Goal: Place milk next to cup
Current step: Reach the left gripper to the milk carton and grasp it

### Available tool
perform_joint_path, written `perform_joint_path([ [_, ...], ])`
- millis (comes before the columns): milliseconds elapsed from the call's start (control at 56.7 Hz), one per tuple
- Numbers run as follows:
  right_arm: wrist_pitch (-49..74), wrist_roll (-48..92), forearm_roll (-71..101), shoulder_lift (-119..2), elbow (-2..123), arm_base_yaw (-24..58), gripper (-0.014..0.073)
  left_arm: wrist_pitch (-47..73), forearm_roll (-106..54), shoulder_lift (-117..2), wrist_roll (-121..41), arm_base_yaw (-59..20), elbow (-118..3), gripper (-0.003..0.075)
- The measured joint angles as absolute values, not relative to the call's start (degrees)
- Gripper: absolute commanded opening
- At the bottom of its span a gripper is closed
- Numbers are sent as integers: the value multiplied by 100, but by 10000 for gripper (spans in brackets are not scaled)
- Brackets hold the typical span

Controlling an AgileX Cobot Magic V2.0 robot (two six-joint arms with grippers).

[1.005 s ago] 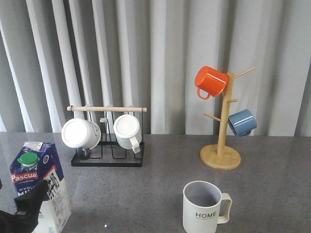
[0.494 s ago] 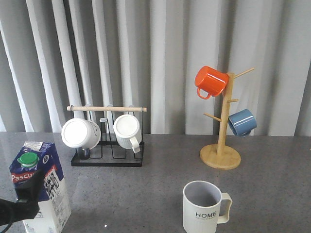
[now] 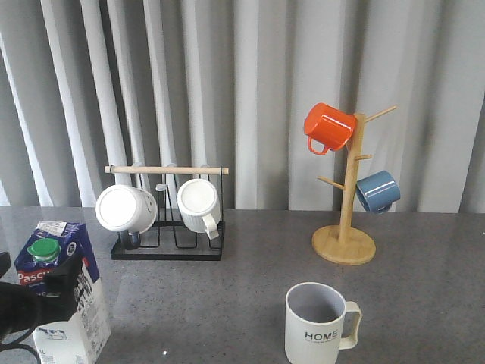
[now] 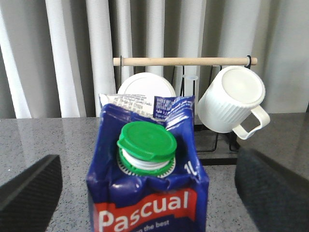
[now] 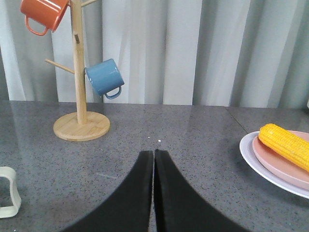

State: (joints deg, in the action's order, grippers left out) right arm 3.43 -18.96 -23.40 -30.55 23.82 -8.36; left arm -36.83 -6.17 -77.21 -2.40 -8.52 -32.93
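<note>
Milk [image 3: 64,292], in a blue-and-white Pascual carton with a green cap [image 4: 147,141], stood upright at the near left of the grey speckled table [image 3: 250,280], well apart from the ribbed "HOME" cup [image 3: 318,324] at the front centre. The left gripper [image 3: 57,280] was level with the carton's upper half, its black fingers [image 4: 29,191] spread wide to either side of the carton in the left wrist view, with table showing between each finger and the carton. The right gripper [image 5: 154,193] hovered above bare table with its two fingers pressed together, holding nothing. Behind the carton, a black wire rack [image 3: 168,246] with a wooden bar carried two white mugs [image 3: 198,205] lying on their sides. Farther right, a wooden mug tree [image 3: 345,220] held an orange mug [image 3: 329,127] above a blue mug [image 3: 377,191]. An ear of corn [image 5: 286,145] lay on a pink plate [image 5: 280,166] set inside a white one, seen only from the right wrist. Pale pleated curtains [image 3: 250,91] closed off the back.
</note>
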Motion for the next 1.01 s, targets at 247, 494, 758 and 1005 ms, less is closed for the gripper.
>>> perform_joint_path([
  [247, 343, -1896, -2340, -3055, 2382, -836, -3, -3832, -591, -7944, -221, -722, -3318, 711],
  [494, 343, -1896, -2340, -3055, 2382, -836, -3, -3955, -357, -8225, 85, -716, -3408, 691],
  [758, 343, -1896, -2340, -3055, 2382, -836, -3, -3936, -84, -8473, 228, -661, -3716, 472],
  [1005, 343, -1896, -2340, -3055, 2382, -836, -3, -3907, 0, -8503, 496, -661, -3747, 254],
])
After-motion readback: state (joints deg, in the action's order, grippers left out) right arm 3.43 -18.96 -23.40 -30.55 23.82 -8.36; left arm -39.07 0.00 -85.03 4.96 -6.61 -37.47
